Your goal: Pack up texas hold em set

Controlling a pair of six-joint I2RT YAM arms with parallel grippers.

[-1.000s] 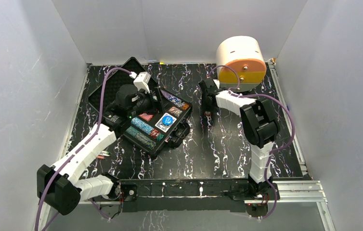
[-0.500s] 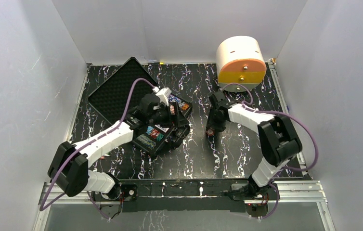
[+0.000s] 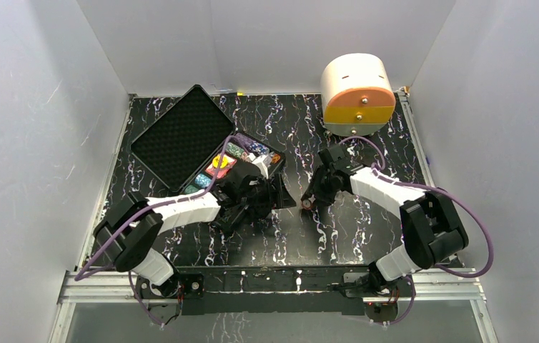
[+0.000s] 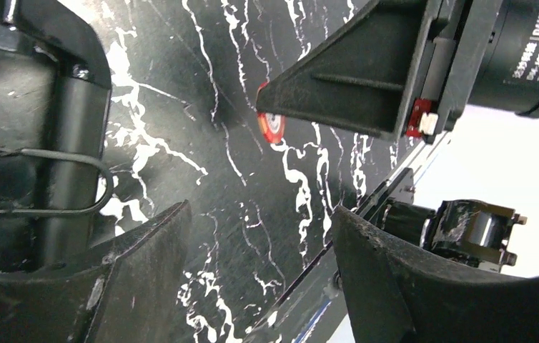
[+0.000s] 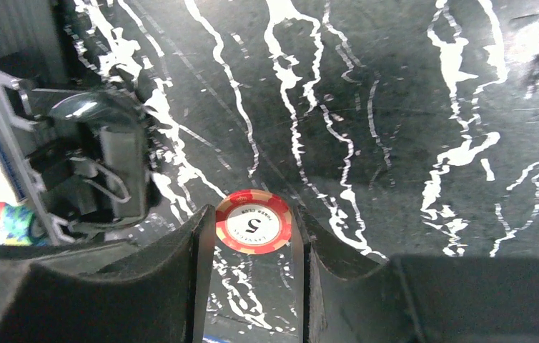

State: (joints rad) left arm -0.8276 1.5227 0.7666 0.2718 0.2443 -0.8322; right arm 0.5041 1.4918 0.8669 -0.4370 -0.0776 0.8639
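Note:
The black case lies open at centre left, its foam-lined lid flat behind the tray of coloured chip rows. My left gripper is just off the tray's right edge. It is open and empty, with the case's wire latch on its left. My right gripper is low over the table, right of the case. Its fingertips press both edges of a red "5" poker chip. The chip also shows under that gripper in the left wrist view.
A white-and-orange rounded drawer box stands at the back right. The two grippers face each other closely over the black marbled table. White walls close in both sides and the back. The case's latch side lies just past the chip.
My left arm swung from over the tray to its right edge, uncovering the chips. My right gripper moved nearer and slightly left, with the red chip at its tips.

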